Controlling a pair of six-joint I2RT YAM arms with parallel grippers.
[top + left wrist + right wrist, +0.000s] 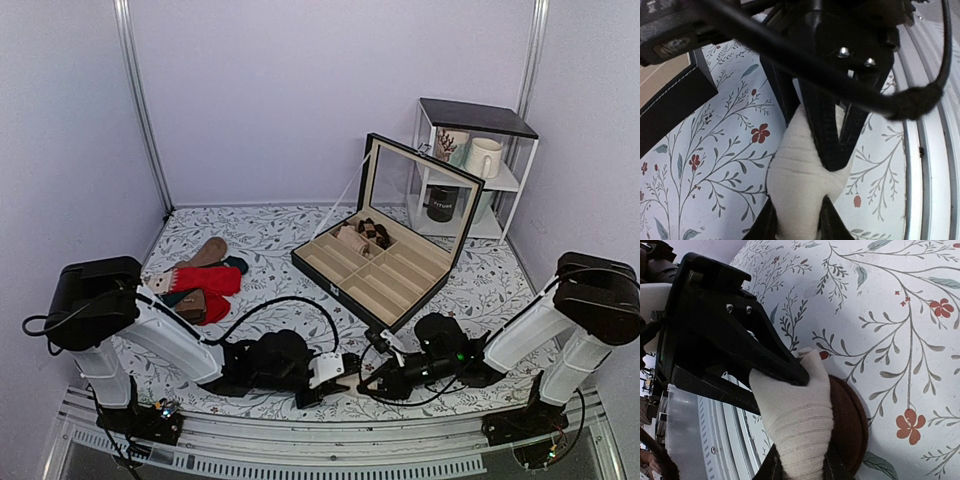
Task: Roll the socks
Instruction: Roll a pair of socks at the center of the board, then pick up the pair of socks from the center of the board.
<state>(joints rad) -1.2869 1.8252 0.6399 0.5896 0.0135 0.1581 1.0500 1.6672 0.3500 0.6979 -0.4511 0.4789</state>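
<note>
The socks show as a cream knit bundle (354,381) low over the floral cloth near the front edge, stretched between my two grippers. My left gripper (336,373) is shut on the cream part (799,180), pinched between its fingers (765,226) in the left wrist view. My right gripper (380,379) is shut on the other end (799,425), where a dark brown part (851,424) bulges beside the cream knit. Each gripper's fingertips press into the sock from opposite sides; the left gripper's finger (777,362) shows in the right wrist view.
An open black compartment box (385,270) with its lid raised stands behind the grippers, with rolled socks in a far compartment. Red socks (205,282) and tan and teal socks (208,253) lie at the left. A white shelf with mugs (470,165) stands back right. The metal rail (300,440) runs along the front.
</note>
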